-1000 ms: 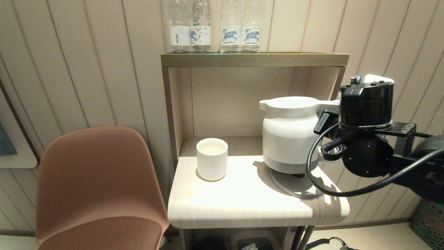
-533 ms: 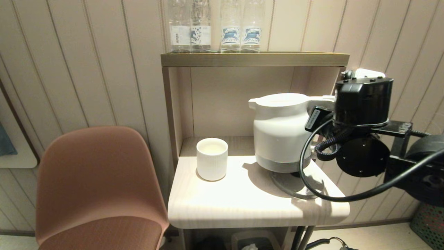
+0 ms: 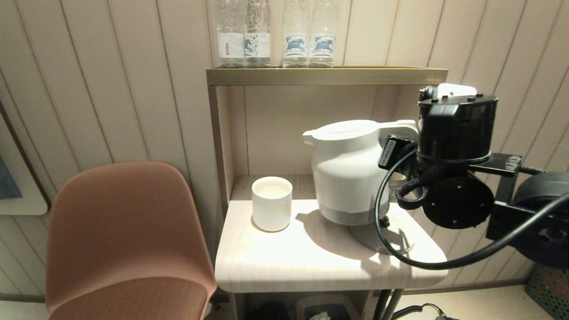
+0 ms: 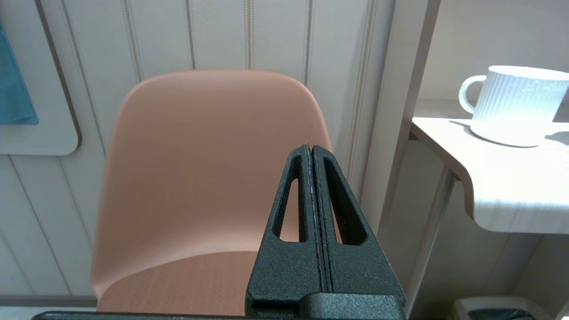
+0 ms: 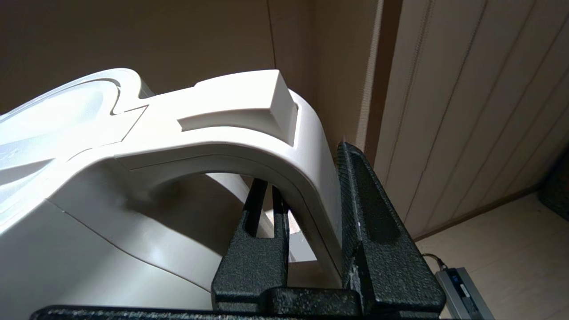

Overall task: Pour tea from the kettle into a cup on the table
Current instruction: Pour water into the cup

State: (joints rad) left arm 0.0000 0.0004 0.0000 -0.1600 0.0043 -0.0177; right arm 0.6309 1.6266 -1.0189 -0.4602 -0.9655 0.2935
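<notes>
Nearest me, the left gripper (image 4: 312,151) is parked low by the chair (image 3: 124,235), fingers pressed together on nothing. On the table (image 3: 311,262), the round base (image 3: 378,238) now sits bare: the kettle (image 3: 344,173) has come up off it and slid toward the cup (image 3: 271,203) over the last second, spout leading. The right gripper (image 5: 311,186) is clamped on its loop handle. Still upright, so I'd say pouring's next.

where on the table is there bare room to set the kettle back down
Free: the front strip of the table, and the patch between the cup and the round base. Crowded: the right end, where the right gripper holds the kettle by its handle above the base. The left gripper hangs shut by the chair.
</notes>
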